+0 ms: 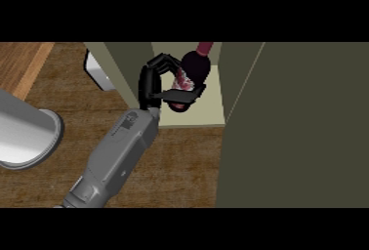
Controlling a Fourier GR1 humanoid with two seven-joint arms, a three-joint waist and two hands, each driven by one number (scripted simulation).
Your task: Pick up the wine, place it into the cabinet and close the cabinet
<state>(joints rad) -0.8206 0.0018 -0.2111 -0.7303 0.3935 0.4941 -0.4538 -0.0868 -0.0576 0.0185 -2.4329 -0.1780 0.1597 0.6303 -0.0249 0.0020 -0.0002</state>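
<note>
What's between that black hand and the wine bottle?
Nothing: in the head view the hand curls directly round the wine bottle, inside the cabinet.

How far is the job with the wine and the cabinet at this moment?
Done: the pick-up. The left hand is curled round the wine.
In hand: the placing. Hand and wine are inside the cabinet, above its pale shelf. I cannot tell whether the bottle rests on it.
Left: release the wine, draw the arm out, and close the door, which stands open at the right.
</note>
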